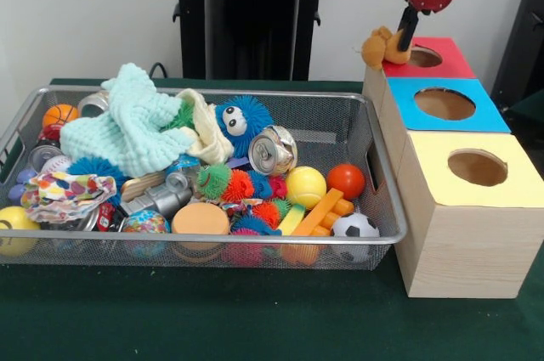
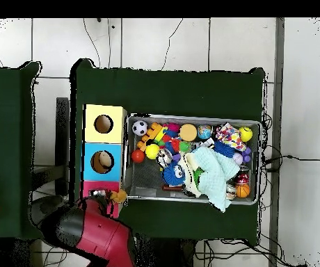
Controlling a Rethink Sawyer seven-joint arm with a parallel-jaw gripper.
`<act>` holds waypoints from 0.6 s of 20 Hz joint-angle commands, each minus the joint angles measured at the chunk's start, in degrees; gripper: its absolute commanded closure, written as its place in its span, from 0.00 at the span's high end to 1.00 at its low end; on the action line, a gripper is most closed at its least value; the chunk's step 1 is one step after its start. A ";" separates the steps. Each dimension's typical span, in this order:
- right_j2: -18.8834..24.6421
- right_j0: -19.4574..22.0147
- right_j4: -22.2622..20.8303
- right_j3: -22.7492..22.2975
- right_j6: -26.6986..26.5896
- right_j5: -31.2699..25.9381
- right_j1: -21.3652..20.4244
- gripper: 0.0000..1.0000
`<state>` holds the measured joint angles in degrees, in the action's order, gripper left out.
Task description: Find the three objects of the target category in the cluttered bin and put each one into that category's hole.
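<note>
My gripper (image 1: 402,45) is shut on a small tan-orange plush toy (image 1: 376,47), which hangs at the left edge of the red-topped box (image 1: 442,59), just beside its hole (image 1: 423,57). In the overhead view the plush toy (image 2: 118,197) sits at the corner of the red box (image 2: 93,188) under the red arm (image 2: 93,233). In front of it in line are the blue-topped box (image 1: 444,104) and the yellow-topped box (image 1: 476,167), each with a round hole. The wire bin (image 1: 340,96) holds a blue fuzzy creature with eyes (image 1: 242,120).
In the bin there are also a mint cloth (image 1: 127,130), a crushed can (image 1: 273,150), yellow (image 1: 306,185), red (image 1: 346,180) and soccer (image 1: 354,227) balls, spiky rubber toys and several other small things. The boxes stand tight against the bin's right side.
</note>
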<state>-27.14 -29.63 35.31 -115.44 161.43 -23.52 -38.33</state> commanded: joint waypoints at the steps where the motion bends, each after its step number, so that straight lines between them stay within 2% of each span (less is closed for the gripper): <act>1: 7.56 0.07 3.86 -0.62 12.46 1.73 2.36 0.00; 6: 11.52 1.43 6.89 -1.93 12.21 4.92 2.24 0.00; 8: 12.45 1.46 8.13 -1.86 12.57 4.27 1.84 0.00; 10: 14.91 2.67 10.73 -2.99 12.30 3.67 0.03 0.00; 12: 19.58 5.54 14.86 -6.13 9.59 5.43 -2.58 0.00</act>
<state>-21.09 -28.21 42.44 -116.44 161.43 -21.65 -39.17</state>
